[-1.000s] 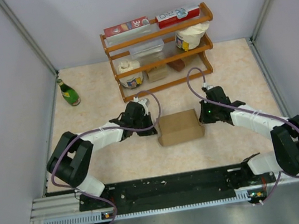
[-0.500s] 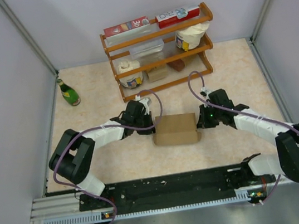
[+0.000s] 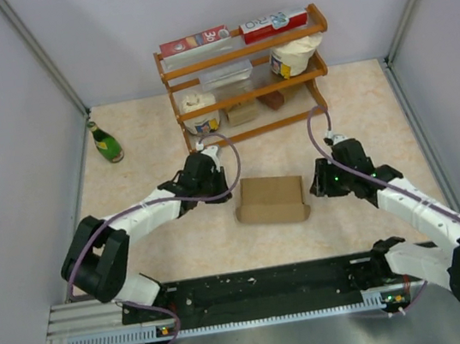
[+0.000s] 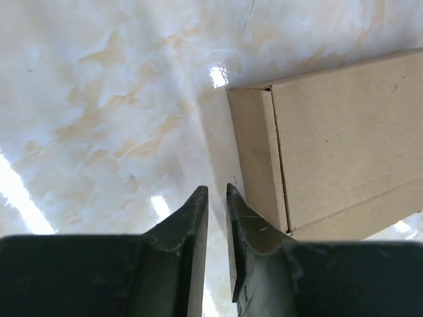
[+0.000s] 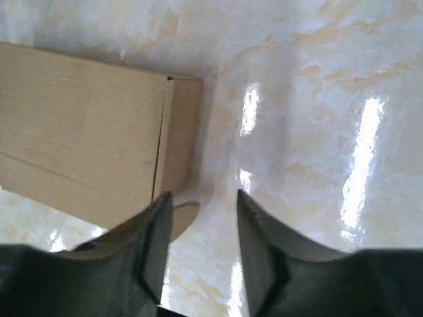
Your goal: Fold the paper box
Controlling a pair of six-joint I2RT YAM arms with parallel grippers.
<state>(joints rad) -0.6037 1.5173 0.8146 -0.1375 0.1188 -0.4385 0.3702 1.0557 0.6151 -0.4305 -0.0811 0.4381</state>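
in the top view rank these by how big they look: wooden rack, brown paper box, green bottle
1. wooden rack, clearly largest
2. paper box
3. green bottle, smallest
The rack and bottle sit farther back, but the gaps are wide enough to rank.

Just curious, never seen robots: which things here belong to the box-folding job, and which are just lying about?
Job: plain brown cardboard carton; left end effector; right end effector.
Lying about: green glass bottle; orange wooden shelf rack; white plastic tubs; red printed cartons.
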